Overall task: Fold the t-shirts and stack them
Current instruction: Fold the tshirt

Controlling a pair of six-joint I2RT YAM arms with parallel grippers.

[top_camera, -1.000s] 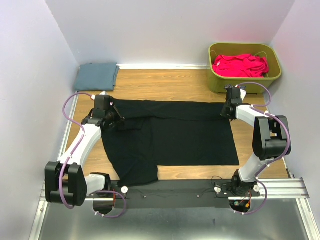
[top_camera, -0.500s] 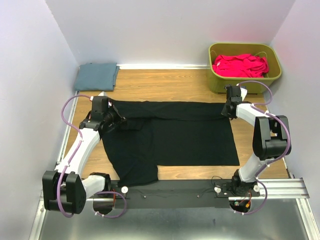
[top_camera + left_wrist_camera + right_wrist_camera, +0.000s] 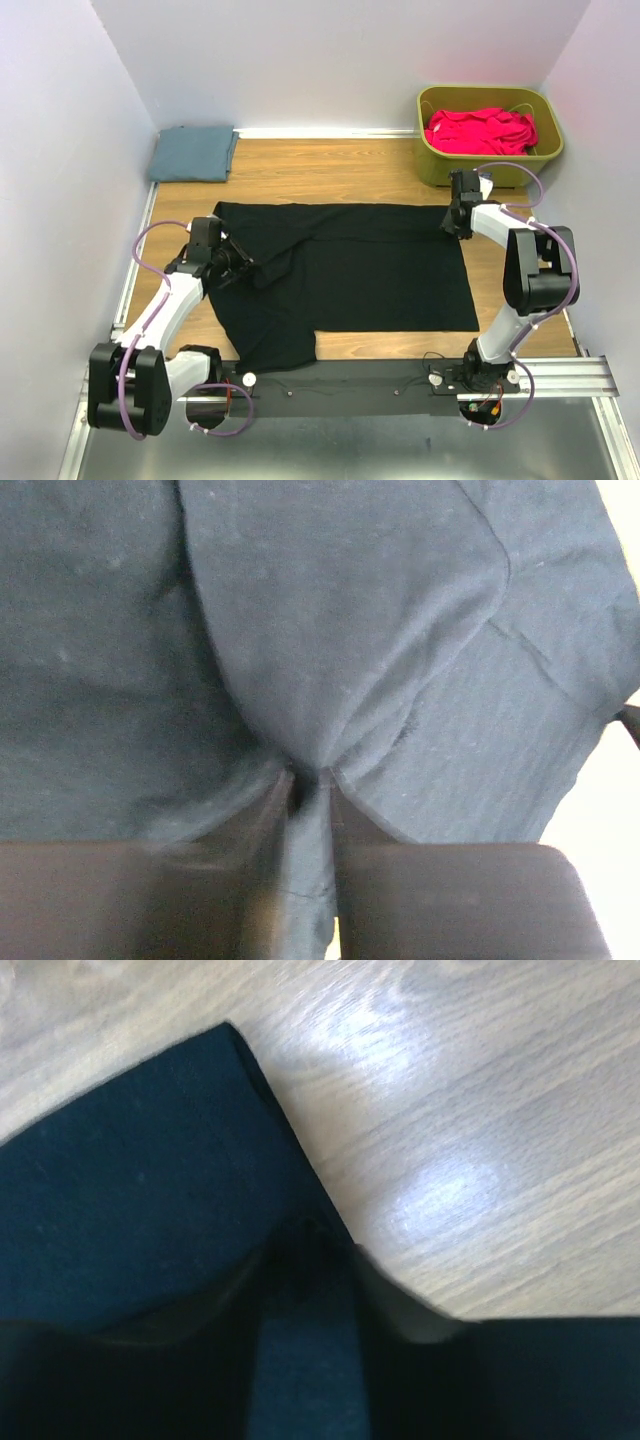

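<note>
Even bright overhead light; glare patches on wood in right wrist view; near jaws blurred.

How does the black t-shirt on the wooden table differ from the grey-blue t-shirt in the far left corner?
The black t-shirt lies spread wide, partly folded; the grey-blue t-shirt is a compact folded square. The left gripper and right gripper are opening at the black one; nothing touches the grey-blue one. Both rest on the wooden table.

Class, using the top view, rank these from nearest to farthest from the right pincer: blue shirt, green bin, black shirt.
1. Black shirt: its far right corner sits in the right pincer.
2. Green bin: just beyond, at the far right.
3. Blue shirt: far left corner.
</note>
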